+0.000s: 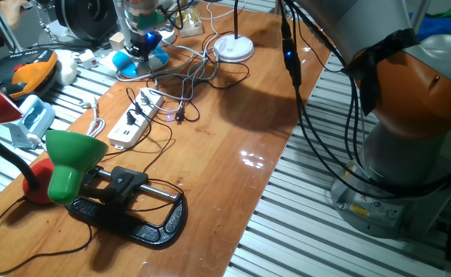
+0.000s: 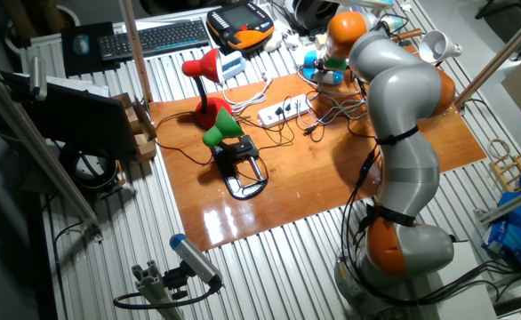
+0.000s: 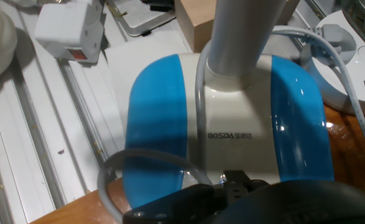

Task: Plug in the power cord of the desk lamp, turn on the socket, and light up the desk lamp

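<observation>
The desk lamp [image 1: 233, 48] lost its stem past the top edge. Left of it, the gripper [image 1: 142, 40] was cropped above, its jaws too small to read. The socket [image 1: 135, 119] switches were too small to tell, by the same lamp.

Tangled cables [image 1: 183, 81] crowd the tabletop's [image 1: 233, 161] far end between socket [image 1: 135, 119] and desk lamp [image 1: 233, 48]; a blue-and-white base [image 3: 223, 124] fills the end effector's path. Right edge lies open.

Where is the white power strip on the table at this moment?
In one fixed view the power strip lies left of centre on the wooden table, angled, between the green lamp nearer the camera and the blue-and-white base behind it.
</observation>
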You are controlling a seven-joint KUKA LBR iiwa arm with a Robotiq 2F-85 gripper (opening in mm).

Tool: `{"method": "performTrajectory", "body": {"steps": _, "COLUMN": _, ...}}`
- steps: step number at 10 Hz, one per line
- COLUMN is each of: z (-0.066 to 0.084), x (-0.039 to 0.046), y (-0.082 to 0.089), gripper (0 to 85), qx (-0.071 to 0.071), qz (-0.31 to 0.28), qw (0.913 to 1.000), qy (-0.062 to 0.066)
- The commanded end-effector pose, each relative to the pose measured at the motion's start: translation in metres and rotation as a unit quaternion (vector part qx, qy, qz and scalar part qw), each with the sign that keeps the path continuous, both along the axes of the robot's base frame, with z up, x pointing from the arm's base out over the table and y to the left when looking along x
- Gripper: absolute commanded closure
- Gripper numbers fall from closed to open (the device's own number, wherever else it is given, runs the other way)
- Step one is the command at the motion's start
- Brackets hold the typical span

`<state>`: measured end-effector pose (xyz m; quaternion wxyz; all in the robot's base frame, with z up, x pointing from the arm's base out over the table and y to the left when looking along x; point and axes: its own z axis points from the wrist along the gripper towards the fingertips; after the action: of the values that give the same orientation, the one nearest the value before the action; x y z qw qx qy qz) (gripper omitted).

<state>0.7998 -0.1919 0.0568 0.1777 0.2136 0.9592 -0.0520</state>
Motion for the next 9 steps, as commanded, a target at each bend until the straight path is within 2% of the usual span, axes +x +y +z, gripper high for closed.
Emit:
{"method": "performTrajectory", "body": {"steps": 1, "z": -0.001, "x": -0.0009, "y": -0.001, "gripper": 85.0, "qx": 0.000, "qz": 0.000, "qw": 1.0000, "qy": 0.001}}
{"method": "performTrajectory", "body": {"steps": 5, "z": -0.006, "x": -0.0016, "y": -0.002, "gripper": 85.0, "qx": 0.004, "qz": 0.002, "qw": 1.0000, "qy": -0.003}}
{"method": "performTrajectory", "body": {"steps": 9, "z": 0.003, "x": -0.0052, "y": -0.001, "gripper": 85.0, "qx": 0.000, "qz": 0.003, "qw": 1.0000, "qy": 0.007}}
